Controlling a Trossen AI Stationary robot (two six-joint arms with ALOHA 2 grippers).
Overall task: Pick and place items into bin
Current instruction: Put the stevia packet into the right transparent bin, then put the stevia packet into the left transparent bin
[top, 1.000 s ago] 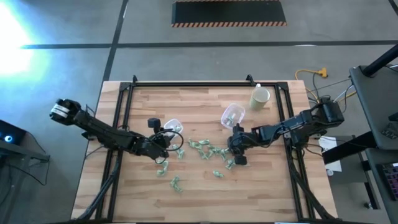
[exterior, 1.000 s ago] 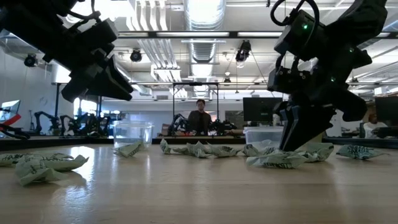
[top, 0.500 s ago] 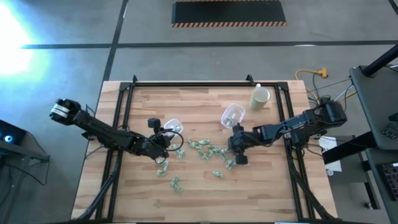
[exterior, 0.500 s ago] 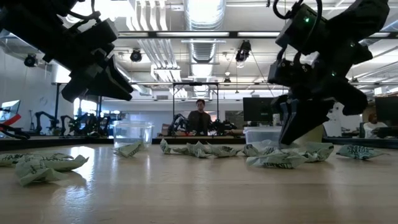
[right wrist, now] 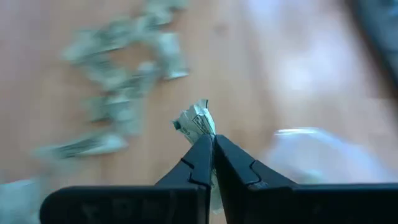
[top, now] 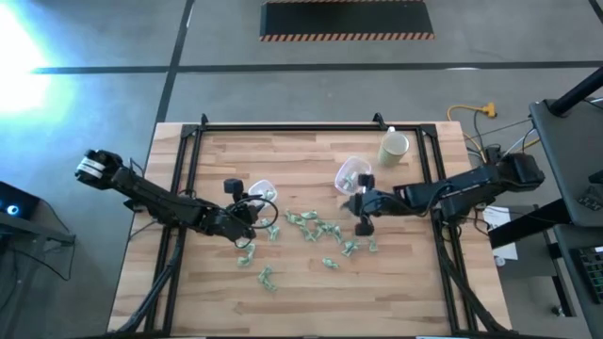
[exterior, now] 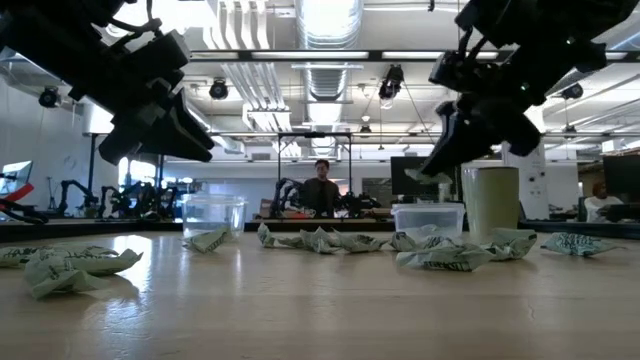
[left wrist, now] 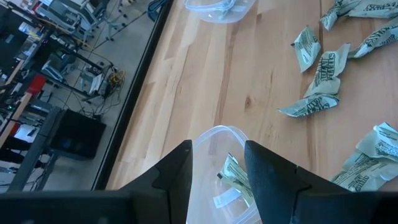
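Note:
Many small pale green and white wrapped pieces [top: 318, 230] lie scattered mid-table, also in the low view [exterior: 447, 258]. Two clear tubs stand beyond them: the left tub [top: 263, 191] and the right tub [top: 350, 173]. My right gripper [top: 359, 209] hangs raised beside the right tub, shut on one piece [right wrist: 197, 121]. My left gripper [top: 245, 215] hovers open by the left tub [left wrist: 222, 177], which holds a few pieces. It touches nothing. My right gripper pinches one crumpled piece between its two fingertips [right wrist: 205, 149], the wrapper's bulk [right wrist: 196, 119] sticking out past the tips. The piece is lifted clear of the table.
A tall cream cup [top: 394, 147] stands near the far right corner, seen behind the right tub [exterior: 427, 217] in the low view [exterior: 490, 200]. Black frame rails [top: 187, 160] run along the table's left, right and far sides. Bare wood lies toward the near edge.
My right gripper has risen off the table from among the scattered pieces with one piece in its tips, and has moved toward the far edge, up beside the right tub. My left gripper has kept still.

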